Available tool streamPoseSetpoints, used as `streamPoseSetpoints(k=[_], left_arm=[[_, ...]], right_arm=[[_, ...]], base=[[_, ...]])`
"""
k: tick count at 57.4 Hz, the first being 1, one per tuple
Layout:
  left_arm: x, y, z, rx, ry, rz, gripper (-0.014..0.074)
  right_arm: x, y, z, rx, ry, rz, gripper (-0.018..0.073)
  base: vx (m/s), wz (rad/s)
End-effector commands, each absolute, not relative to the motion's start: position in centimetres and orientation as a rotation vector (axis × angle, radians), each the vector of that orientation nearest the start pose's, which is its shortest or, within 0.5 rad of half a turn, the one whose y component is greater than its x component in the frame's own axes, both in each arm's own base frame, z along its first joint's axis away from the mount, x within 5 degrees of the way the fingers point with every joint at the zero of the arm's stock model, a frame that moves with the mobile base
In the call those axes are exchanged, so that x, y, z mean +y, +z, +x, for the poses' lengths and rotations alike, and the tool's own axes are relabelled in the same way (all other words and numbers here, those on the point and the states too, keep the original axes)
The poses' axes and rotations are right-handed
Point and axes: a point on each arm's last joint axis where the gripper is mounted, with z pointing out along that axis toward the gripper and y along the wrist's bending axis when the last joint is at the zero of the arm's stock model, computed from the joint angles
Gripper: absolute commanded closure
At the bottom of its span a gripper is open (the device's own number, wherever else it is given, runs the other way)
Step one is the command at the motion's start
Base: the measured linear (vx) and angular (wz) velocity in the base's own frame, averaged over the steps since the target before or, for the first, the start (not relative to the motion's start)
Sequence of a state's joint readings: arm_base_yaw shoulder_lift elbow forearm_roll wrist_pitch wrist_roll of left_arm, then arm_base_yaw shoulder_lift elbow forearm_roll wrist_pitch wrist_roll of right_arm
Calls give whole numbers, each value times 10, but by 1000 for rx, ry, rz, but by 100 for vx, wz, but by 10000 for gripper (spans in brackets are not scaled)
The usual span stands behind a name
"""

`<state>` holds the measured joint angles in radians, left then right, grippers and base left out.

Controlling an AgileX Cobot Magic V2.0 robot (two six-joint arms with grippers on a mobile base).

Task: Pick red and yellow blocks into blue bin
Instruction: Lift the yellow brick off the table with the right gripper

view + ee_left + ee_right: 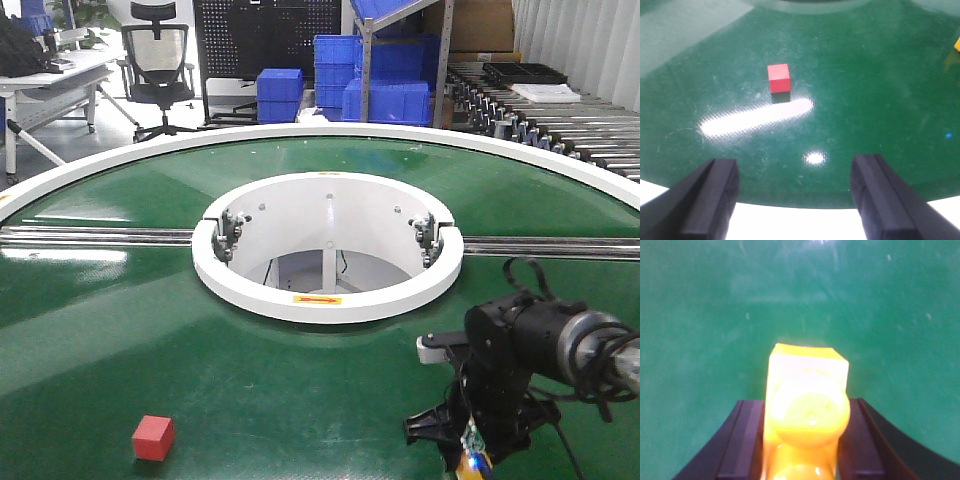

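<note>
The red block (153, 437) is a plain cube lying on the green round table (120, 300) at the front left. In the left wrist view the red block (779, 78) sits well ahead of my left gripper (795, 169), which is open with nothing between its fingers. My right gripper (805, 412) is shut on the yellow block (807, 390), a studded brick with its round studs facing the camera. In the front view the right gripper (465, 455) hangs low over the table at the front right, with a bit of the yellow block (470, 463) showing. No blue bin is in view on the table.
A white ring (328, 290) surrounds a round opening in the table's middle, and metal rails (90, 236) run out from it on both sides. The table's white rim (790, 222) lies under the left gripper. Blue crates (280, 95) and a roller conveyor (560, 120) stand behind.
</note>
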<state>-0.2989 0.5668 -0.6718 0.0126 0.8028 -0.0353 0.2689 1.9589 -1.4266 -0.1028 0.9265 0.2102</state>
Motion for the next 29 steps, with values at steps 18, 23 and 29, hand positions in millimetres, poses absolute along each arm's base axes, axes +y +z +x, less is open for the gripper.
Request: streamPoseSetpoints(k=[18, 23, 29], left_arm=[[-32, 335, 103, 2092, -195, 292, 24], [-36, 331, 113, 2130, -198, 294, 24], [-42, 325, 131, 2190, -190, 303, 24]], right_arm=[[79, 315, 302, 2488, -14, -496, 418], [76, 326, 278, 2397, 9, -595, 417], [74, 333, 254, 2341, 41, -678, 414]], base=[[0, 0], [0, 0], [0, 0]])
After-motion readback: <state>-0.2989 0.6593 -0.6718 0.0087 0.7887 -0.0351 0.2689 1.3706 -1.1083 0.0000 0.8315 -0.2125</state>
